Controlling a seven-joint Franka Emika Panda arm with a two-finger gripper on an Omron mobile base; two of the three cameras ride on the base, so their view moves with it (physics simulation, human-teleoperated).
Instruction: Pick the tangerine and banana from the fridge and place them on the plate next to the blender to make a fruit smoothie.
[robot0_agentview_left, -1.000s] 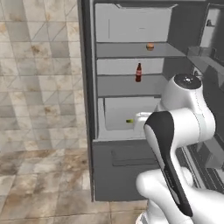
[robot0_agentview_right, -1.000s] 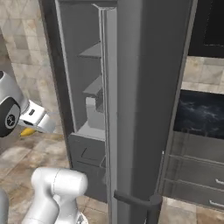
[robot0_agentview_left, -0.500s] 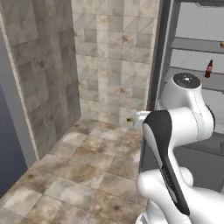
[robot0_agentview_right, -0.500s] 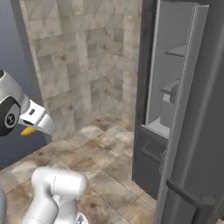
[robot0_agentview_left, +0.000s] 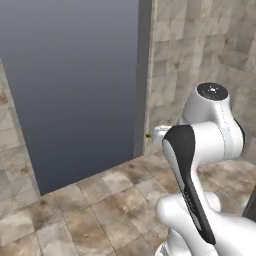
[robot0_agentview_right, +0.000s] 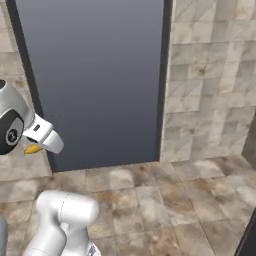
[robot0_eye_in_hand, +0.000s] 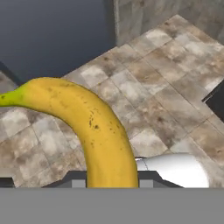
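Observation:
A curved yellow banana (robot0_eye_in_hand: 94, 127) with a greenish tip rises from between my gripper's (robot0_eye_in_hand: 109, 177) fingers, and the gripper is shut on it. In the right base view the gripper (robot0_agentview_right: 34, 146) hangs at the left, above the floor, with a bit of the banana (robot0_agentview_right: 32, 149) showing under the hand. A small yellow tip of the banana (robot0_agentview_left: 148, 135) peeks out beside the arm in the left base view. The tangerine, the plate and the blender are out of view.
A tall dark blue-grey panel (robot0_agentview_left: 75, 90) (robot0_agentview_right: 95, 80) stands ahead, with a tiled stone wall (robot0_agentview_left: 200, 45) (robot0_agentview_right: 210, 75) to its right. Brown stone floor tiles (robot0_agentview_right: 165, 195) stretch below. A dark edge (robot0_agentview_right: 249, 145) cuts in at the far right.
The whole picture has swung away from the open fridge to the tiled wall and then the dark panel, so the base has turned. The banana stays in the gripper.

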